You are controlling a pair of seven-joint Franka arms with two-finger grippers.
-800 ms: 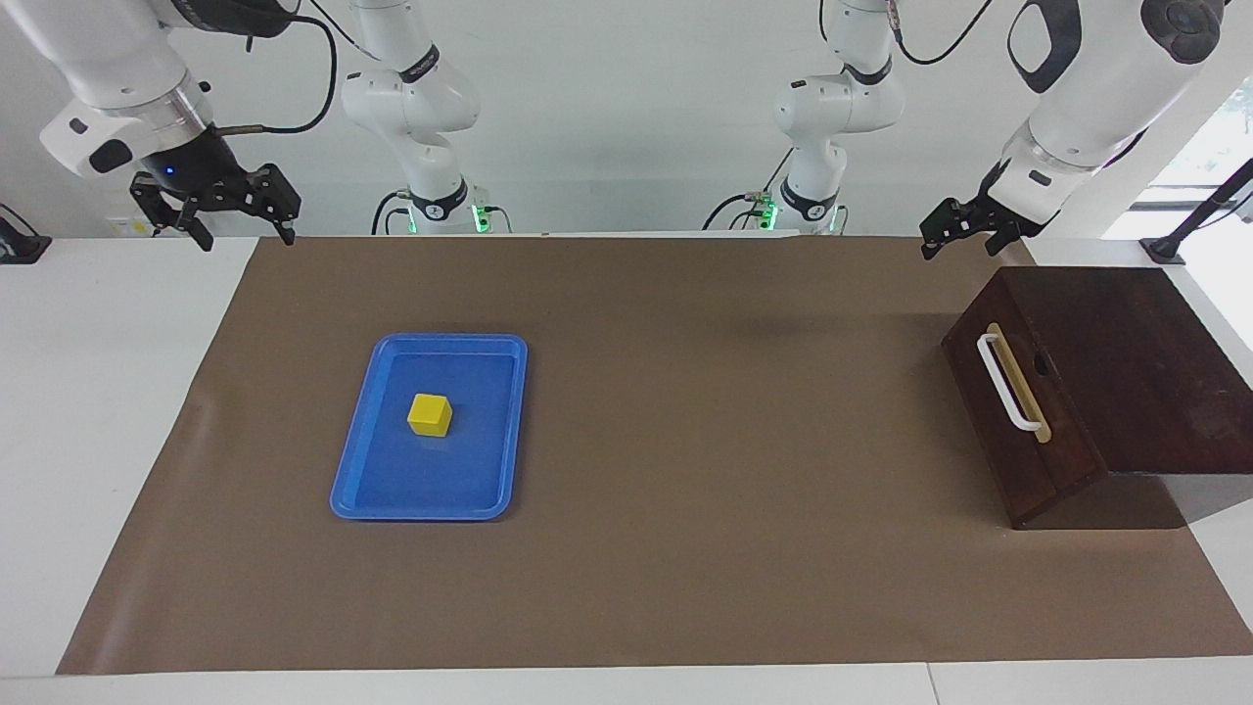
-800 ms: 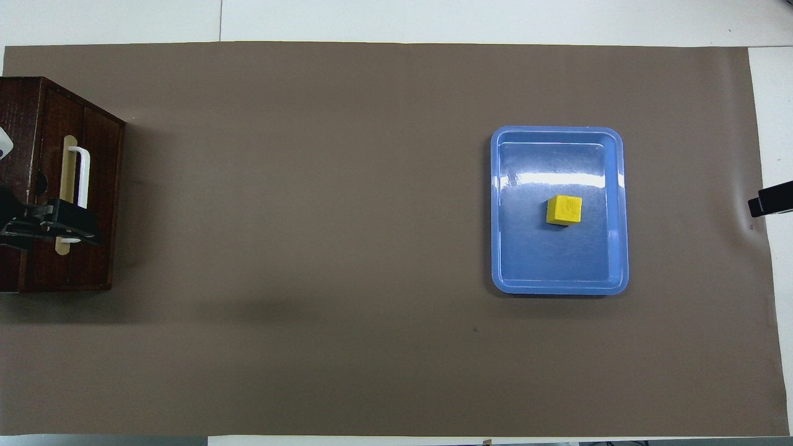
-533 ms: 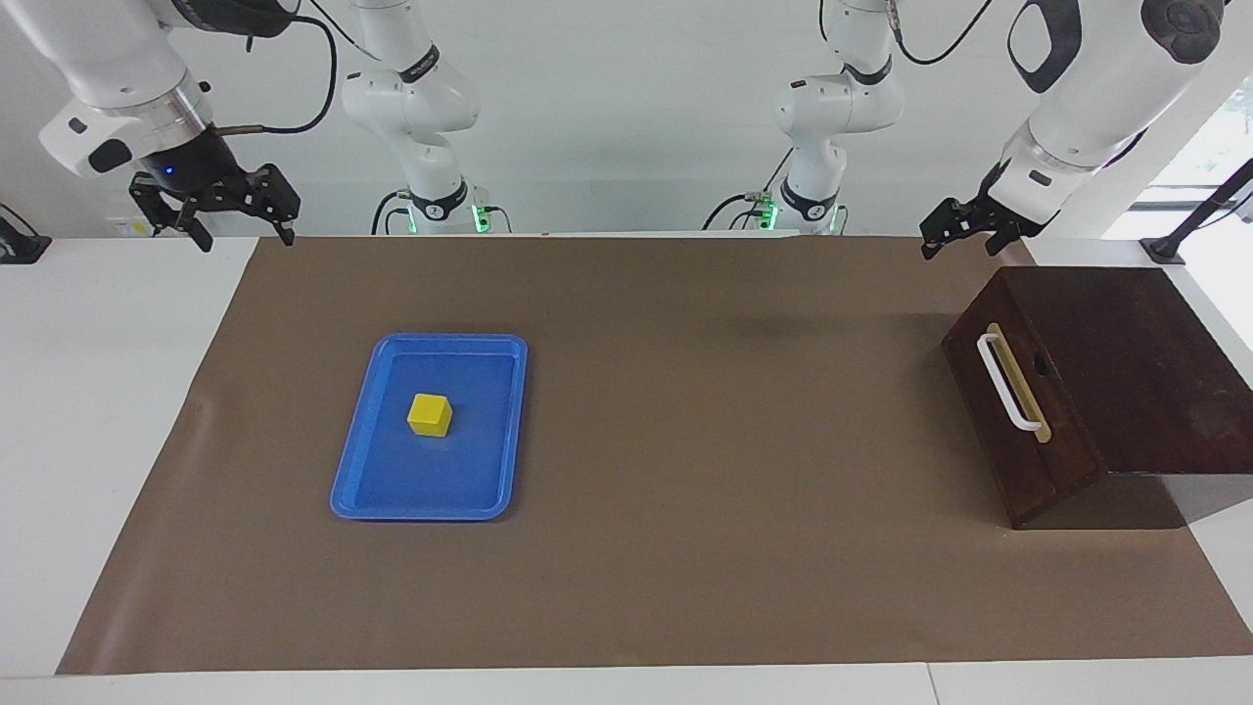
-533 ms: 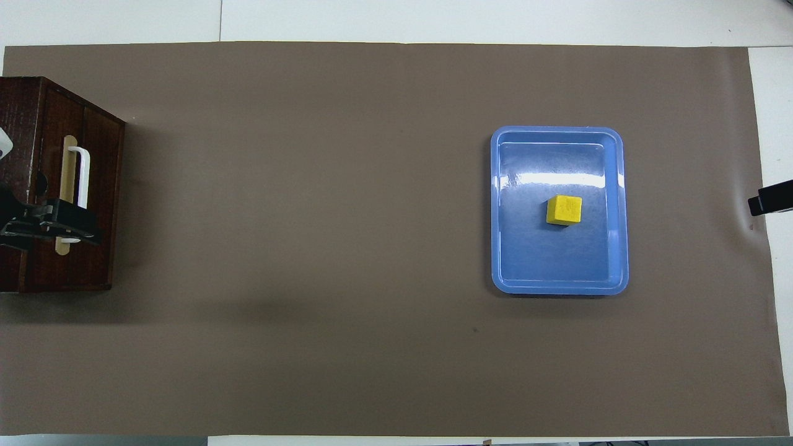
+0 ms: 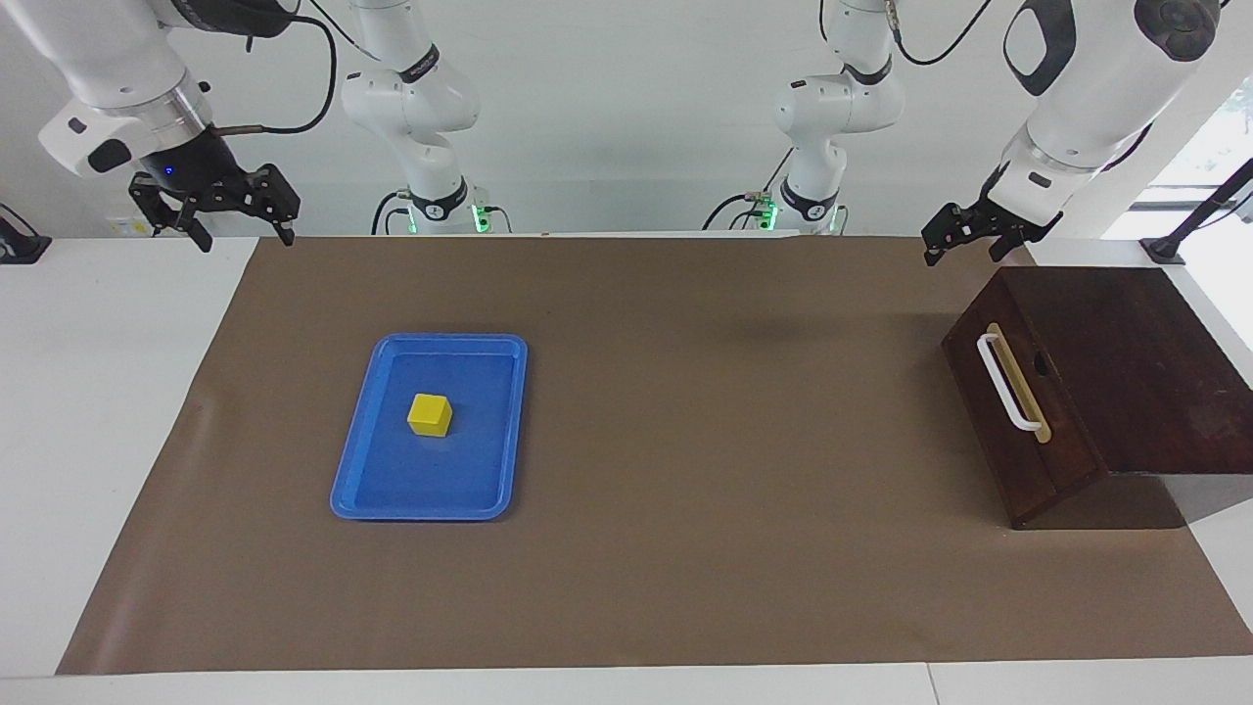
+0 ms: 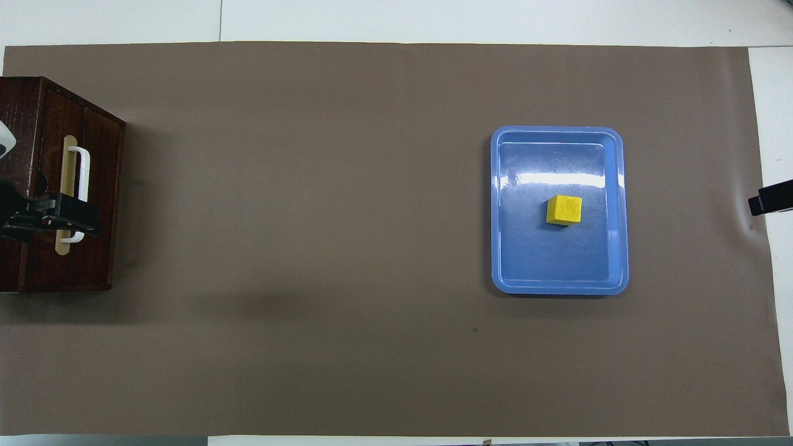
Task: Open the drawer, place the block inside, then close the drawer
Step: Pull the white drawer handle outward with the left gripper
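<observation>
A smooth, matte brown sheet covers most of the white desk. On it lie one flat blue plastic tray with rounded corners and a raised rim, glossy enough to catch a white glare in the overhead view, and one dark wood box with a visible grain at the left arm's end of the desk.

The single block, a small bright yellow cube with crisp edges, sits inside the tray near its middle, touching no rim. The one drawer is shut, its dark brown front flush with the box; a white bar handle stands off a tan strip on that front.

The left pincer hangs in the air high over the box's drawer front; its two fingers are spread and hold nothing. In the overhead view it overlaps the handle, yet the facing view shows it well above and apart from the box. The right pincer waits in the air over the middle of the sheet's edge at the right arm's end, its fingers spread and empty; the overhead view shows only a dark tip of it at the frame's edge.
</observation>
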